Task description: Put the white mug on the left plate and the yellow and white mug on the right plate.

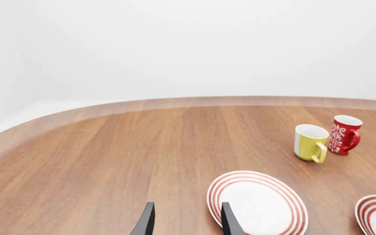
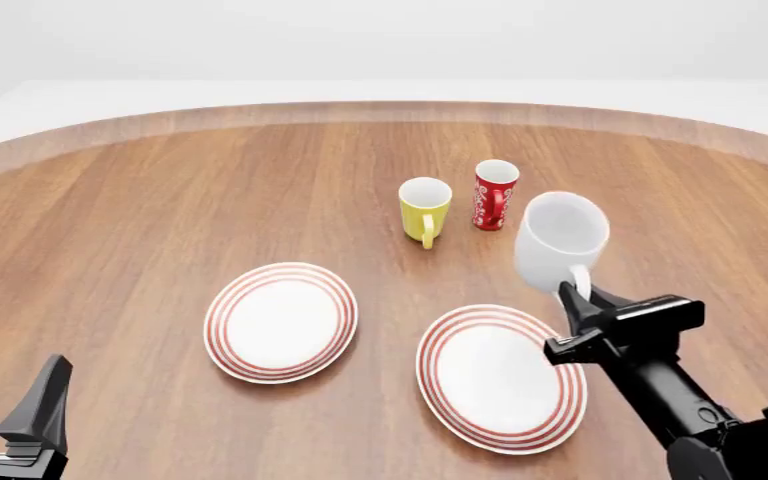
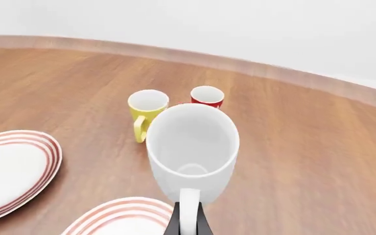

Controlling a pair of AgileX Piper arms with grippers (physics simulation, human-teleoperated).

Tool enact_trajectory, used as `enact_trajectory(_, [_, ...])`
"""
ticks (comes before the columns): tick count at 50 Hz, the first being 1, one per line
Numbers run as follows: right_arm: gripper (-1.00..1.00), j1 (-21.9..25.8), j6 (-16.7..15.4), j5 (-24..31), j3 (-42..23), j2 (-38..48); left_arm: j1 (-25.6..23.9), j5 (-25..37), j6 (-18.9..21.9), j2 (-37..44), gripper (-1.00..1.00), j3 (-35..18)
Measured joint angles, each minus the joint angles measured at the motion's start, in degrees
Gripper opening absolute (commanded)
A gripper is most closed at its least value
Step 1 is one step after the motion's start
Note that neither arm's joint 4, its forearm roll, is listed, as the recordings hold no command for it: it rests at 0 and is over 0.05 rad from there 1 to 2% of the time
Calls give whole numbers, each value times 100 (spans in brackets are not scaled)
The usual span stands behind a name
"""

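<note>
The white mug (image 2: 560, 240) (image 3: 191, 147) hangs tilted above the table, just beyond the far rim of the right plate (image 2: 500, 377) (image 3: 119, 218). My right gripper (image 2: 579, 298) (image 3: 188, 223) is shut on its loop handle. The yellow and white mug (image 2: 424, 208) (image 1: 310, 142) (image 3: 147, 113) stands upright on the table further back. The left plate (image 2: 281, 321) (image 1: 256, 203) (image 3: 11, 169) lies bare. My left gripper (image 2: 4, 388) (image 1: 186, 223) is open at the near left, holding nothing, short of the left plate.
A slim red cup with white markings (image 2: 495, 194) (image 1: 344, 134) (image 3: 207, 96) stands close beside the yellow mug. The wooden table's curved far edge (image 2: 384, 110) runs behind the cups.
</note>
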Motion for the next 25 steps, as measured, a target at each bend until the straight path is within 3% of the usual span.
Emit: enact_trajectory(25, [-100,923,-98,834,-212,-829,0,0,0,0,100,0])
